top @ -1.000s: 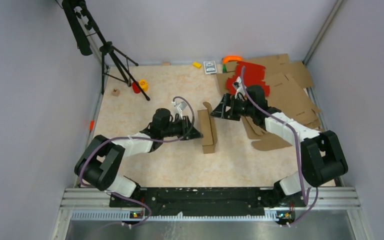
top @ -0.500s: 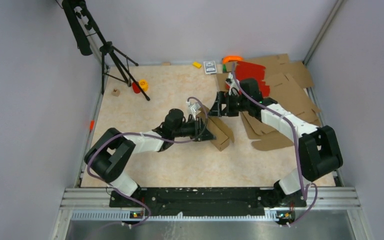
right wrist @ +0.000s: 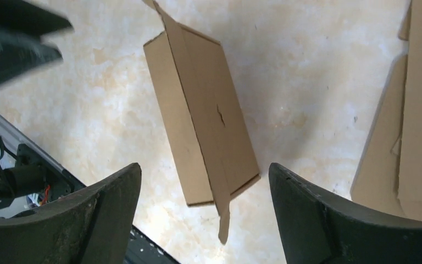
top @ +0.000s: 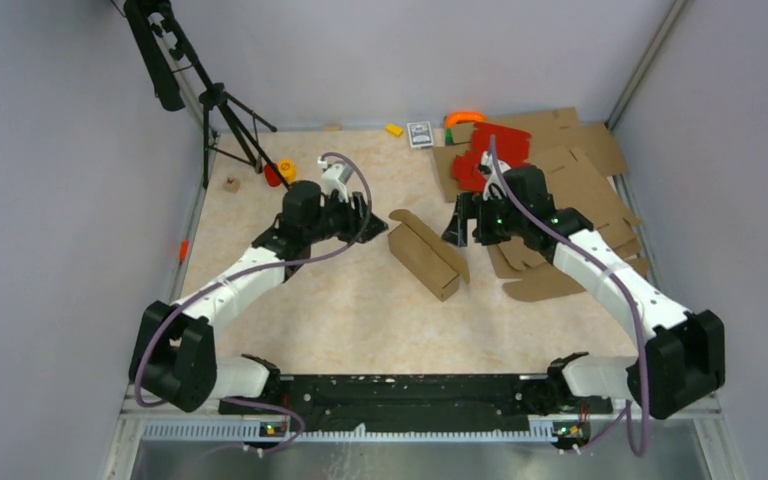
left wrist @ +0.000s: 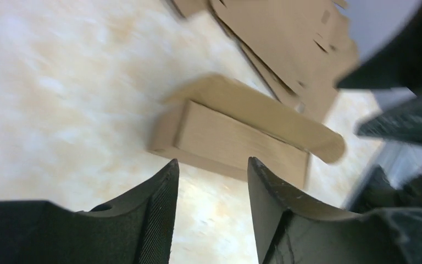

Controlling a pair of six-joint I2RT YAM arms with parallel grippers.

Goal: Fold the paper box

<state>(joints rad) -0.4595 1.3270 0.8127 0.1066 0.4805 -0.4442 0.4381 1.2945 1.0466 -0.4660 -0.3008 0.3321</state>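
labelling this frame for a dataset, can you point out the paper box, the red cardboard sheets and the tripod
paper box (top: pixel 424 257), top view, on its upper long panel
red cardboard sheets (top: pixel 503 142), top view, on the topmost red sheet
tripod (top: pixel 217 95), top view, at the hub where its legs meet

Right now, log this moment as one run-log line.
plain brown corrugated cardboard box: on table, unheld, long side flap up | left gripper: open, empty | right gripper: open, empty, facing box
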